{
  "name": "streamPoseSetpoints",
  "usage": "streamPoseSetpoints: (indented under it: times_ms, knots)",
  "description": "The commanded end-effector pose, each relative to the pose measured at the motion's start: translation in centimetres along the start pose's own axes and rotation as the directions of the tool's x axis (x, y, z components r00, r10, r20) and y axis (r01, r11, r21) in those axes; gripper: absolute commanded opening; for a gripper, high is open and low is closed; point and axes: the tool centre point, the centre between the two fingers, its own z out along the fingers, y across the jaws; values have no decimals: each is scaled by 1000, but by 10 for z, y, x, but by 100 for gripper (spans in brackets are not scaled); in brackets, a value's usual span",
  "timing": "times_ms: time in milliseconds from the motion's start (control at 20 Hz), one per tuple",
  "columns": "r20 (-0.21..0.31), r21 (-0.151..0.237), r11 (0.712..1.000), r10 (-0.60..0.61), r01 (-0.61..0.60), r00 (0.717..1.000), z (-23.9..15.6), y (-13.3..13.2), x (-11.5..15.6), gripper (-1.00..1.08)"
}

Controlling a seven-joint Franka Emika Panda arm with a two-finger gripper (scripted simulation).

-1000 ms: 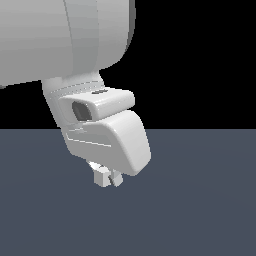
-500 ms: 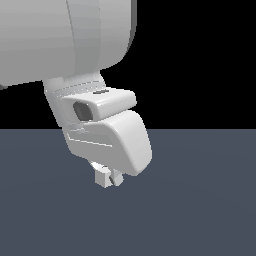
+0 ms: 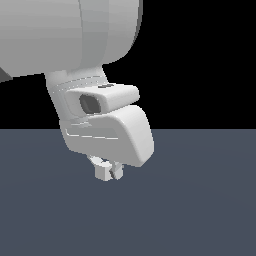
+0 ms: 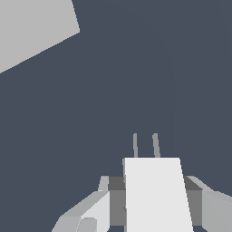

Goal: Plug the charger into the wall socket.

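Gripper point(image 4: 152, 199) pinches the charger point(image 4: 156, 192), prongs point(image 4: 145, 145) pointing ahead over bare floor; wall socket point(image 4: 31, 27) sits far off to one side, so swing round, square prongs to its holes, then press in.

One of nearly everything, two prongs

We count one arm point(image 3: 75, 45), one gripper point(image 4: 152, 204) with two fingers point(image 4: 93, 210), one charger point(image 4: 156, 195) clamped between them, two prongs point(image 4: 135, 145) on the charger's far face, one floor point(image 4: 113, 90), and one pale slab point(image 4: 31, 27) ahead of the gripper, off to one side.
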Motion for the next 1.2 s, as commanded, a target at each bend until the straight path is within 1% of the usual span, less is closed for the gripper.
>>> streamPoseSetpoints:
  times_ms: [0,250,450,650,850,1150]
  knots:
    - [-2,16,999,-39,39,999,-4,-2,4,-100]
    - [-9,60,987,-148,148,989,-15,-7,12,-100]
    - [-19,99,964,-247,248,969,-26,-12,20,-100]
    - [-33,137,929,-342,343,939,-36,-17,27,-100]
    - [-48,170,887,-427,428,903,-46,-22,33,-100]
    - [-68,209,825,-523,525,850,-58,-29,38,-100]
